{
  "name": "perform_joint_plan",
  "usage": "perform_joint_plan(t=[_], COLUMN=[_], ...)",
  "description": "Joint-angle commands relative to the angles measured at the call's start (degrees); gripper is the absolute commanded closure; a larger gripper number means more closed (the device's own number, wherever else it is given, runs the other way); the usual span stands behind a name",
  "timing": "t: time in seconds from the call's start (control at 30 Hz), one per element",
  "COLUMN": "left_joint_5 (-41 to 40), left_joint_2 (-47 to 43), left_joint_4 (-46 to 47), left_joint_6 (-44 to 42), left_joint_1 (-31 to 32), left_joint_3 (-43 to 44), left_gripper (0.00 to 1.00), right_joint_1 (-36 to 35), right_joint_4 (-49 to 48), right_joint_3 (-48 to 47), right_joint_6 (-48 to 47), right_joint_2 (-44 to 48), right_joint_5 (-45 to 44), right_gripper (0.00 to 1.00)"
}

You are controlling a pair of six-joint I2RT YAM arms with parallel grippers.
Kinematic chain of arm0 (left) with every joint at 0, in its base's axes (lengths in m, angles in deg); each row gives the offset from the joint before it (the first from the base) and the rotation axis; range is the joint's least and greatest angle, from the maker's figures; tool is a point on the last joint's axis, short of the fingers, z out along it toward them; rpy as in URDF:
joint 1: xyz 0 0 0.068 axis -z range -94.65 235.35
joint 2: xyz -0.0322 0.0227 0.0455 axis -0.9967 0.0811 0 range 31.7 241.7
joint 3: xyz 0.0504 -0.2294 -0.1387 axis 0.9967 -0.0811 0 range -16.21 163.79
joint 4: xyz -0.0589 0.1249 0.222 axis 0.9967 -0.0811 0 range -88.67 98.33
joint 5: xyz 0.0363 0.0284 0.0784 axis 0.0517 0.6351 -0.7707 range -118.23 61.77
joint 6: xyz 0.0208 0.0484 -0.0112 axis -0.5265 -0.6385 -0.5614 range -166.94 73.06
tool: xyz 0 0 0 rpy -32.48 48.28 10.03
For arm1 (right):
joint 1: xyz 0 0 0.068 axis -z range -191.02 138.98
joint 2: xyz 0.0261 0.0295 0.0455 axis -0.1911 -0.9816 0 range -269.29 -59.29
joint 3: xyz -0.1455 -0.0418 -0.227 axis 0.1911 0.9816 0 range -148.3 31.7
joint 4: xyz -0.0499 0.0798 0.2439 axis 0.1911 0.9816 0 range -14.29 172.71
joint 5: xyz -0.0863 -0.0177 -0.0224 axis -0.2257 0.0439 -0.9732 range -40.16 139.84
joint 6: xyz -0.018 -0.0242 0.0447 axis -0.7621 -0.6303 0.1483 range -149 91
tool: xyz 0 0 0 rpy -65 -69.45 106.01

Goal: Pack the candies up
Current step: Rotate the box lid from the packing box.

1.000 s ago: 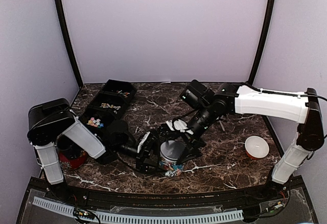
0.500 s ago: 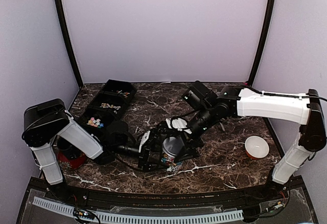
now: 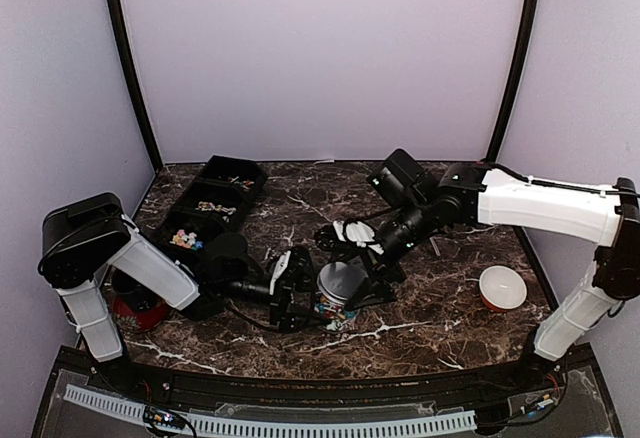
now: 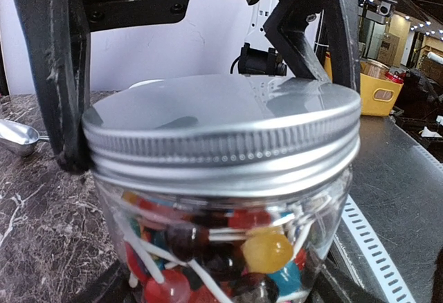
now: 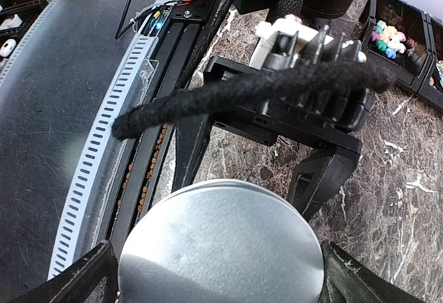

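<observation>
Clamping the jar [image 4: 142, 203], left gripper [image 3: 315, 293], right gripper [image 5: 221, 275] spread apart above lid [image 4: 221, 113], candies [image 4: 266, 249] partly cut off

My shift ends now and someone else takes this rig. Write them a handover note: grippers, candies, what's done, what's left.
Left gripper: shut on the glass jar, which is upright.
Right gripper: open, fingers either side of the silver lid, not gripping it.
The jar holds many candies; more lie in the black tray at back left.
Done: jar filled, lid on.
Left: probably closing the right gripper on the lid again to screw it tight, then releasing the jar. Whether the lid is tight cannot be told.
</observation>
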Motion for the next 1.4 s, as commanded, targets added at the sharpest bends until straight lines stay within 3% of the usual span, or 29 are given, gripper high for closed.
perform_joint_plan(t=[0.0, 0.3, 0.73, 1.17, 1.37], left_joint_5=[1.9, 6.0, 6.0, 1.1, -7.6], left_joint_2=[-2.0, -1.5, -1.0, -1.7, -3.2], left_joint_4=[2.1, 1.6, 1.0, 0.9, 0.1], left_joint_6=[0.0, -0.6, -0.4, -0.1, -0.1], left_joint_1=[-0.7, -0.7, -0.7, -0.7, -0.7], left_joint_3=[1.2, 1.7, 2.1, 1.6, 0.8], left_gripper=[0.30, 0.30, 0.30, 0.31, 0.31], right_joint_1=[0.6, 1.3, 1.5, 1.5, 1.5], right_joint_4=[2.3, 3.2, 3.9, 2.0, -1.5], right_joint_3=[0.2, 0.2, -1.1, -0.5, 1.4], right_joint_6=[0.7, -0.6, 0.0, 3.7, 8.3], right_joint_2=[1.5, 1.3, -1.0, -1.9, -0.8], right_joint_5=[2.7, 4.8, 6.7, 4.8, 0.4], right_gripper=[0.02, 0.03, 0.01, 0.14, 0.15])
